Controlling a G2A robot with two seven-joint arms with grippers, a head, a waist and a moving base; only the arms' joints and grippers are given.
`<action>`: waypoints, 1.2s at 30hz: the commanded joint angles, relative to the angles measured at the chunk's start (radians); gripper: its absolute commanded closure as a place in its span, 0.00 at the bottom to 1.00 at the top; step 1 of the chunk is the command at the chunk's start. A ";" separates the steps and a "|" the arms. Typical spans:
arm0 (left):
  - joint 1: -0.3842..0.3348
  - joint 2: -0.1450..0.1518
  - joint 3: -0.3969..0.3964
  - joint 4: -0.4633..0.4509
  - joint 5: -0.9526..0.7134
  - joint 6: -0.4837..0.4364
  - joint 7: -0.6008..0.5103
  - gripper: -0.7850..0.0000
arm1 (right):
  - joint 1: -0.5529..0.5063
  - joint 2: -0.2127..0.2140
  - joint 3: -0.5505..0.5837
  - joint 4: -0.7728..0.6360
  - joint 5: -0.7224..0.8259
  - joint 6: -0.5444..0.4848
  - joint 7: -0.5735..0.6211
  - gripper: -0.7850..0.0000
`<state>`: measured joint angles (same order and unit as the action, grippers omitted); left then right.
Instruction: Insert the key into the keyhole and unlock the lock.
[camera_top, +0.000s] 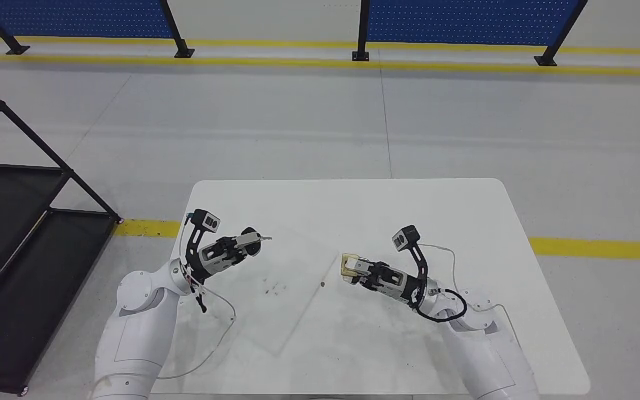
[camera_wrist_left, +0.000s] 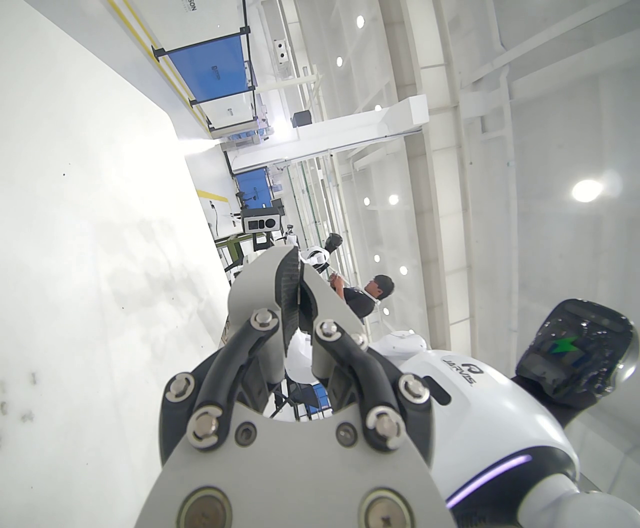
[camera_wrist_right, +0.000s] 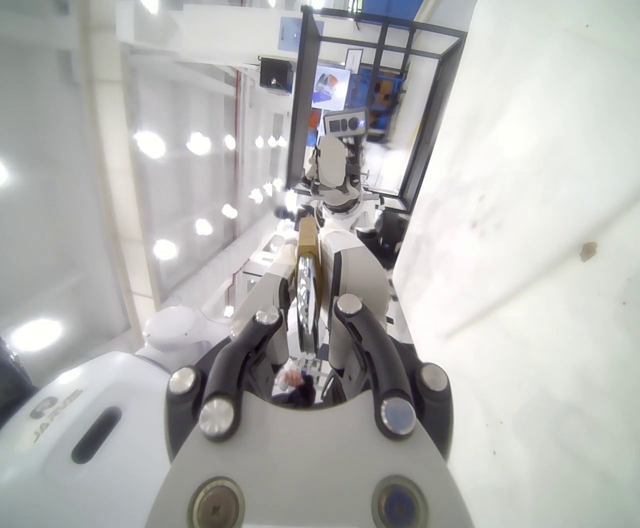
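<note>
Large industrial hall, like a lab or factory floor.
A white table (camera_top: 400, 200) stands on a pale grey floor (camera_top: 300, 110) marked with yellow lines (camera_top: 570, 246); blue partition panels (camera_top: 460, 20) (on black feet) fence the area, a black metal rack (camera_top: 45, 260) stands beside it, and round ceiling lights (camera_wrist_left: 587, 190) shine high overhead.

Top of desk (camera_top: 450, 210): white, matt, smooth, with grey smudges and dark specks near frame centre. Body of lock (camera_wrist_right: 306, 235), clamped in right pincer (camera_wrist_right: 310, 265): brass-toned metal with a dull sheen, and one face a glossy silver plate. The key (camera_top: 263, 238), nipped in left pincer (camera_wrist_left: 295, 260): thin pale metal, finish too small to judge. Both pincers: matt grey metal fingers (camera_wrist_left: 250, 300), glossy black plastic links (camera_wrist_left: 225, 360), polished screw heads (camera_wrist_left: 202, 425). Left pads (camera_wrist_left: 287, 290): black, ribbed, rubbery.
</note>
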<state>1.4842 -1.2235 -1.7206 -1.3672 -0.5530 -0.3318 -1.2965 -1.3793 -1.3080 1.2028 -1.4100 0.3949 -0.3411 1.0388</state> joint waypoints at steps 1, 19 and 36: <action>0.005 -0.001 0.007 -0.004 0.000 0.008 0.028 1.00 | 0.000 0.000 0.000 0.000 0.000 0.000 0.000 1.00; 0.059 -0.001 0.157 -0.111 0.083 0.010 0.130 1.00 | 0.000 0.000 0.000 0.000 0.000 0.000 0.000 1.00; 0.041 0.001 0.165 -0.108 0.086 0.034 0.122 1.00 | 0.000 0.000 0.000 0.000 0.000 0.000 0.000 1.00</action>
<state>1.5253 -1.2228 -1.5553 -1.4750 -0.4666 -0.2981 -1.1749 -1.3793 -1.3080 1.2028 -1.4099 0.3949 -0.3411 1.0388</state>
